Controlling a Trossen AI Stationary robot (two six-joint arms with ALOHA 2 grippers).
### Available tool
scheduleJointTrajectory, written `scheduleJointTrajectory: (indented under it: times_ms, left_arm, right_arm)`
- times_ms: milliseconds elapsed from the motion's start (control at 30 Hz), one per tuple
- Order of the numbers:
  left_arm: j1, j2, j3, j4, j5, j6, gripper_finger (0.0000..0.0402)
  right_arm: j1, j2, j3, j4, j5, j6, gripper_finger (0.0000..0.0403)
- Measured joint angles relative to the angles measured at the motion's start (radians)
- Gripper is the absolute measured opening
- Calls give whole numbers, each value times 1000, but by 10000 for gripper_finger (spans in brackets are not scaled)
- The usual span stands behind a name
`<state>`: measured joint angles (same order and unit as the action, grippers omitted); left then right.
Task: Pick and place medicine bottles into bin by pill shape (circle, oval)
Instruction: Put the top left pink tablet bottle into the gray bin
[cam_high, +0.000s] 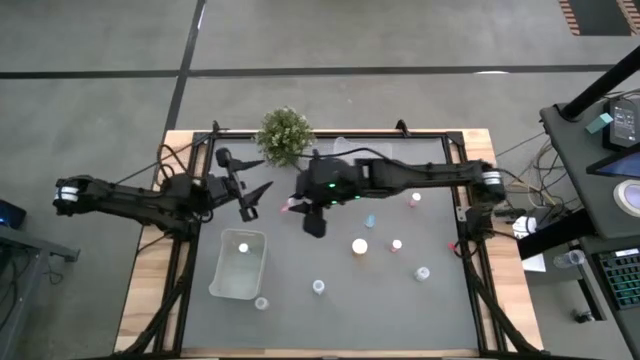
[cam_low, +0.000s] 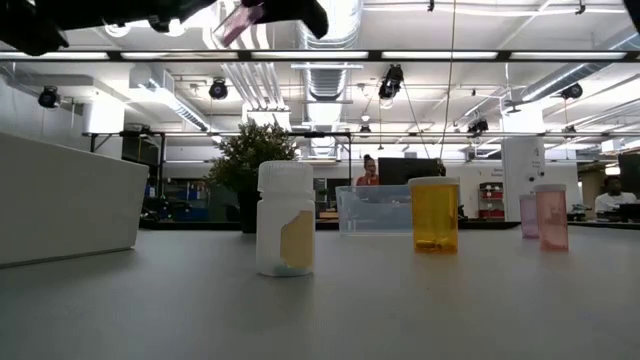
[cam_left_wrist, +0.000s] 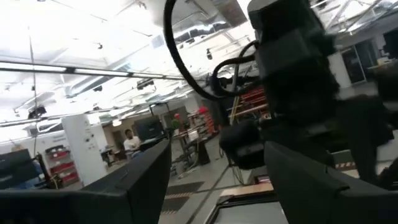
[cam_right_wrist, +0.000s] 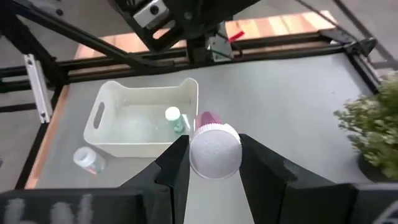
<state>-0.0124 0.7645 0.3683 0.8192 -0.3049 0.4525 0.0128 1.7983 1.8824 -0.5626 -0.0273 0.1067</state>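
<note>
The right gripper (cam_right_wrist: 214, 163) is up in the air over the middle of the gray table (cam_high: 300, 270). Its two fingers are squeezed on a pink bottle (cam_right_wrist: 211, 140) with a white cap, so that bottle is off the table. The left gripper (cam_high: 252, 198) is up in the air too, on the left side near the far edge, close to the right one. Its fingers are spread wide and nothing is between them. Below, on the left side of the table, sits a white bin (cam_high: 238, 264) with one small bottle (cam_right_wrist: 175, 119) standing inside it. A clear bottle (cam_high: 261, 302) lies on the table just beside the near end of the bin. More little bottles (cam_high: 359, 246) with white caps stand spread over the middle and right of the table. A clear bin (cam_low: 375, 209) stands at the far edge, next to a green bushy plant (cam_high: 284, 135). In the room behind the table a person (cam_low: 369, 171) can be seen far off.
</note>
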Motion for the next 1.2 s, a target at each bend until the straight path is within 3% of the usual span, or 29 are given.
scheduleJointTrajectory:
  times_ms: [300,600,1067,1200]
  left_arm:
    - [0,-101,-38,-2,0,-1,242]
    - [-2,-126,-41,-19,0,-3,242]
    - [-2,-132,-41,-85,1,-3,242]
    - [-2,-137,12,-280,1,-67,242]
  right_arm:
    - [1,236,281,-119,-61,-25,114]
    - [3,421,468,-144,-144,-44,114]
    - [24,509,473,-136,-151,-154,114]
    - [39,496,473,-144,-114,-212,114]
